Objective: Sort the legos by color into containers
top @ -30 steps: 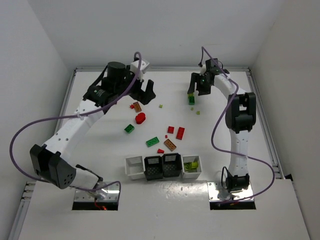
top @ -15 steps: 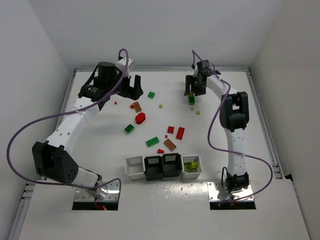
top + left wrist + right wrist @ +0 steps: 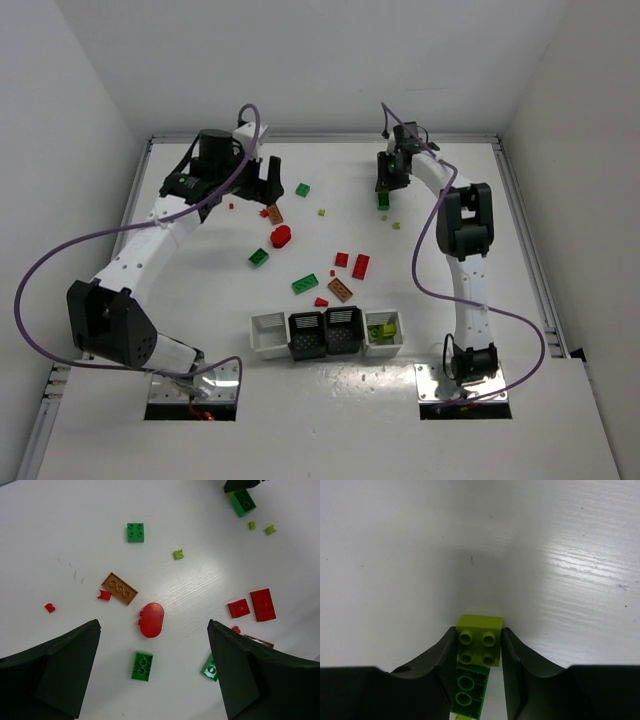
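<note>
Where the right gripper [image 3: 478, 630] sits low near the far edge of the table [image 3: 225, 290], its fingers [image 3: 435, 665] press both sides of a square yellow-green brick [image 3: 479, 641], studs up. A dark green brick [image 3: 467, 695] butts against it, long axis running back between the fingers. Bare table lies beyond.

Left gripper [image 3: 153, 625]: fingers spread wide, nothing held, above scattered legos [image 3: 262, 605].

Containers [image 3: 327, 333]: near edge, side by side.
</note>
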Available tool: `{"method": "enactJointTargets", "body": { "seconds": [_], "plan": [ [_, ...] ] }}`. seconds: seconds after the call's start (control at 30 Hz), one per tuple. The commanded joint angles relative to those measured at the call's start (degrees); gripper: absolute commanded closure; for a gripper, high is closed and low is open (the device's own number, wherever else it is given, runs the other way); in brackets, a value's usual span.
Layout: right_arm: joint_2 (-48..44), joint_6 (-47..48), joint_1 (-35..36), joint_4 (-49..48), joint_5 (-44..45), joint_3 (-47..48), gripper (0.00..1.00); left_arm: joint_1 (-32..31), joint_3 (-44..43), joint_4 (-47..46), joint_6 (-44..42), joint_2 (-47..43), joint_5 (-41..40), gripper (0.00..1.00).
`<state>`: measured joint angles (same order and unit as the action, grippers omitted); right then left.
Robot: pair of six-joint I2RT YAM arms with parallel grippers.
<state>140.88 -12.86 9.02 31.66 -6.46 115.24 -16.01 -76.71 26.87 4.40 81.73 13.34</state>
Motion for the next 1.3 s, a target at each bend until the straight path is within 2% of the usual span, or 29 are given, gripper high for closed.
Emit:
{"method": "enactJointTargets", "body": {
  "seconds": [0.0,0.03,0.2,0.3,0.37,0.43,0.5,0.6,0.63,0.7,0.77,0.97,1.27],
  "plan": [
    [-4.5,0.8,-0.1,-0.2,-3.6,-1.2,0.8,0.6,0.9,-1.4,-1.0,0.4,-1.3,0.06],
    [-5.8,1.5,-0.1,-0.2,-3.6,-2.1,0.85,0.6,0.9,-1.4,-1.0,1.1,-1.3,0.06],
    [-15.4,6.4,-0.1,0.3,-9.8,-5.0,0.89,0.6,1.5,-3.4,-4.2,4.6,2.5,0.06],
    [-23.4,11.2,-0.1,2.6,-13.3,-5.0,0.91,0.6,-3.9,-0.9,-7.5,10.3,9.4,0.06],
    [-28.3,15.2,-0.1,4.4,-17.7,-8.4,0.92,0.6,-7.7,-0.3,-8.1,13.6,12.6,0.08],
    [-36.6,20.8,-0.1,8.6,-22.1,-11.5,0.92,0.6,-10.1,0.4,-7.5,18.7,12.1,0.11],
    [-45.3,28.5,1.4,14.4,-27.1,-19.5,0.93,0.0,-13.3,0.9,-5.2,21.9,9.3,0.17],
    [-55.2,37.1,5.1,16.4,-27.1,-28.9,0.95,-2.4,-16.9,1.4,-2.2,27.3,5.4,0.23],
    [-61.4,38.3,6.1,17.3,-27.1,-34.4,0.95,-3.0,-17.8,1.9,-0.6,28.6,4.2,0.23],
    [-66.4,40.7,8.7,18.5,-27.1,-40.6,0.96,-5.3,-19.8,2.0,0.6,31.2,2.2,0.27],
    [-70.6,41.4,10.6,20.6,-27.1,-43.2,0.96,-8.5,-21.5,2.0,1.7,32.4,-1.1,0.29],
    [-72.6,46.2,17.1,25.9,-25.2,-48.4,0.97,-16.0,-23.8,2.5,2.4,37.0,-10.7,0.3],
    [-72.6,51.8,28.1,30.8,-24.1,-52.7,0.97,-16.6,-25.4,4.2,6.8,41.3,-14.7,0.29]
  ]
}}
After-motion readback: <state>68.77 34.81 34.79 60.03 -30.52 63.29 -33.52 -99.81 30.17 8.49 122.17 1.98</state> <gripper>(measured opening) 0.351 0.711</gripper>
